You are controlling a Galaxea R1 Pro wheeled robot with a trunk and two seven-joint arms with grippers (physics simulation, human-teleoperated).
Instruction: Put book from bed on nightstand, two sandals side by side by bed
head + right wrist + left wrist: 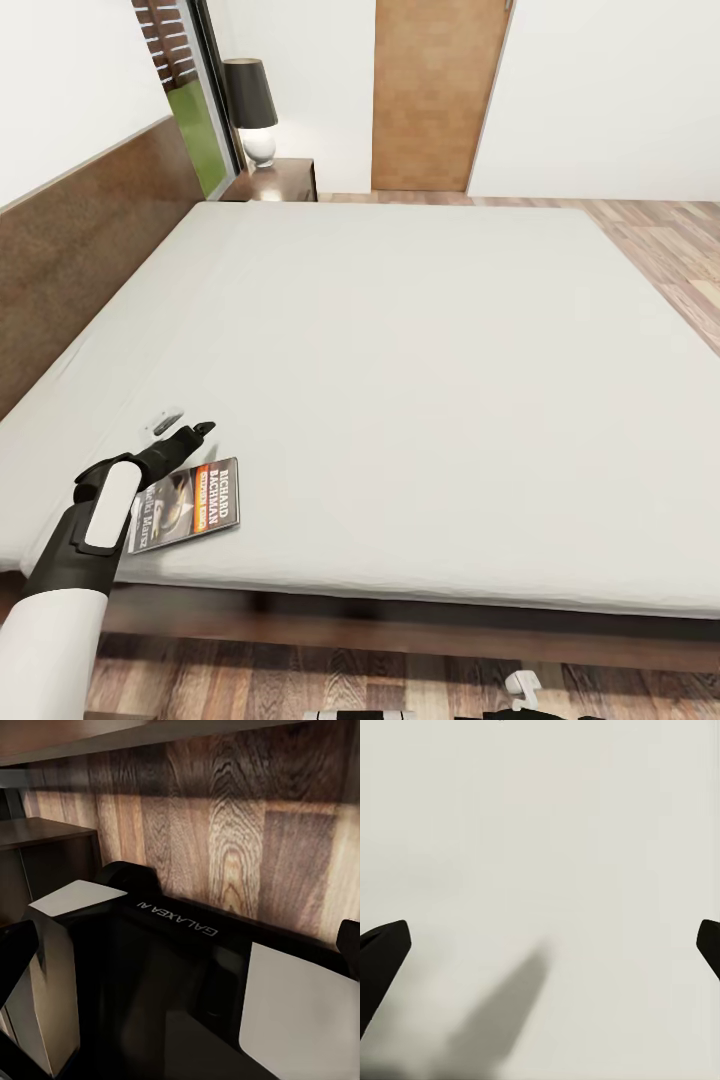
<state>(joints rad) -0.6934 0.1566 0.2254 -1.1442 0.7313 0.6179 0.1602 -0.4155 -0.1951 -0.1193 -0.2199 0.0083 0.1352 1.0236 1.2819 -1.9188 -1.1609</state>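
— Your left arm fills the lower left of the head view, and the left gripper sits over the mattress just above the book, which lies flat near the bed's front edge at lower left.

— Has it got the book?

— No. From above you can't tell how the fingers stand, but the book looks free. The nightstand with its lamp is far off at upper left, beside the headboard.

— And the left wrist view?

— Your fingertips stand wide apart at both frame sides, plain mattress between them, no book. Close now and you'd likely pinch sheet; a thin book lying flat may also slide away.

— Right wrist view?

— Your right gripper's fingers are spread too, pointing at the robot's base over plank floor.
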